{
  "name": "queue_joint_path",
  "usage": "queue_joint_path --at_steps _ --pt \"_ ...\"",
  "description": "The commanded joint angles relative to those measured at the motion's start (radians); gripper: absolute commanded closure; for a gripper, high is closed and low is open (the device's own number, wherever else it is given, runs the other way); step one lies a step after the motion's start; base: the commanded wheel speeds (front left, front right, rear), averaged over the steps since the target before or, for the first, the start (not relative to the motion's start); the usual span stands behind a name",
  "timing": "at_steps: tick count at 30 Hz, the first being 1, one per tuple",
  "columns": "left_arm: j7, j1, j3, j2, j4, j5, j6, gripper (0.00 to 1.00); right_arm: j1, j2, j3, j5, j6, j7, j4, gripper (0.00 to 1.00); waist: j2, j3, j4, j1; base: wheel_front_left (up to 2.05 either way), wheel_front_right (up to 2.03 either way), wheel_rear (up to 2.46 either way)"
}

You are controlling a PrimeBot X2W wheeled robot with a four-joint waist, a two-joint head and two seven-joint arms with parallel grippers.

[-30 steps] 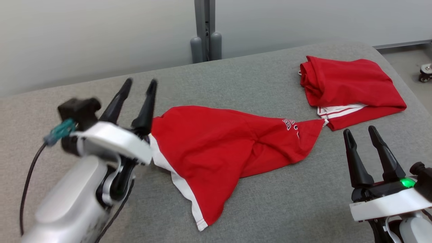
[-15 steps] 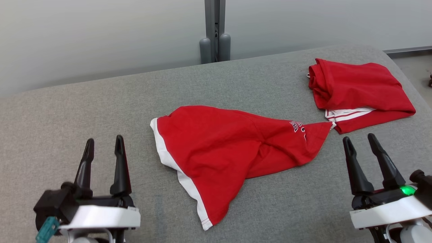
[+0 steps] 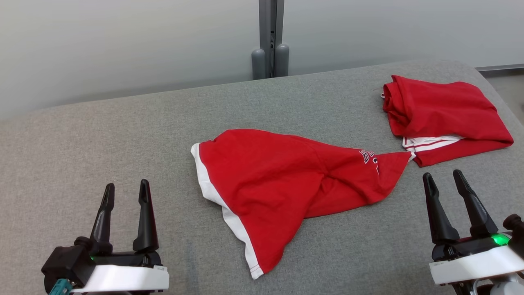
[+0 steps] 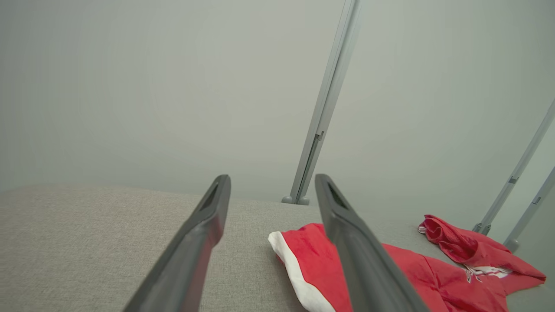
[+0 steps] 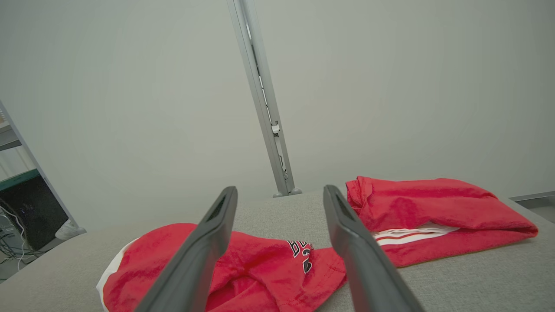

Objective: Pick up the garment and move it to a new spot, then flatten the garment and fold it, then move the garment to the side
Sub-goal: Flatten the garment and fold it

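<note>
**Two end effectors over a grey fabric-covered worktop point(image 3: 102, 135).** The left end effector point(image 3: 127, 185) has its two dark fingers spread wide, pointing away from the robot. Nothing lies between them and they touch nothing. The right end effector point(image 3: 442, 174) is likewise spread wide and empty, with a green light glowing at its base.

The garment point(image 3: 278, 180) is red, with a white band along one edge and lettering near its narrow end. It lies crumpled on the worktop between the two end effectors, ahead of both sets of fingertips. Its white-banded edge is the part nearest the left end effector, ahead of it and to its right, apart from the fingers. Its narrow, lettered end lies ahead of the right end effector and to its left, near the fingertips but clear of them.

A second garment point(image 3: 442, 110), also red with white stripes, lies folded farther ahead of the right end effector. The narrow tip of the first garment reaches its near edge; whether the two touch cannot be told.

In the right wrist view the lettering shows in the gap between the fingers. A grey post point(image 3: 270, 37) rises against the pale wall point(image 3: 123, 49) beyond the worktop's far edge.
</note>
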Motion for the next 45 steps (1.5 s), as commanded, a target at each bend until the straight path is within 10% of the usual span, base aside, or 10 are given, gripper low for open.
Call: queue_joint_path --at_steps 1,12,28,42,45 --pt "0.001 -0.005 0.007 0.002 0.002 0.007 -0.004 0.0 0.007 -0.006 0.0 -0.008 0.0 -0.004 -0.003 0.0 0.0 0.0 0.001 0.0 0.0 0.0 0.0" --pt "0.001 -0.01 0.007 -0.001 0.004 -0.013 0.0 0.0 -0.022 -0.02 0.077 0.031 0.0 -0.004 0.012 0.0 0.0 -0.005 0.021 0.0 0.0 0.0 0.0" --pt "0.001 -0.026 -0.04 -0.001 0.004 -0.047 0.018 0.0 -0.303 -0.037 0.644 0.132 0.0 0.362 0.3 0.0 0.0 -0.014 0.2 0.0 0.0 0.0 0.0" --pt "0.001 -0.026 -0.056 -0.002 -0.003 -0.081 0.033 0.0 -0.329 0.06 0.593 -0.046 0.0 0.673 0.495 0.0 0.0 -0.006 0.304 0.0 0.0 0.0 0.0" --pt "0.001 -0.026 -0.052 -0.002 -0.005 -0.084 0.033 0.0 -0.313 0.067 0.58 -0.072 0.001 0.697 0.479 0.89 0.0 -0.004 0.305 0.0 0.0 0.0 0.0"
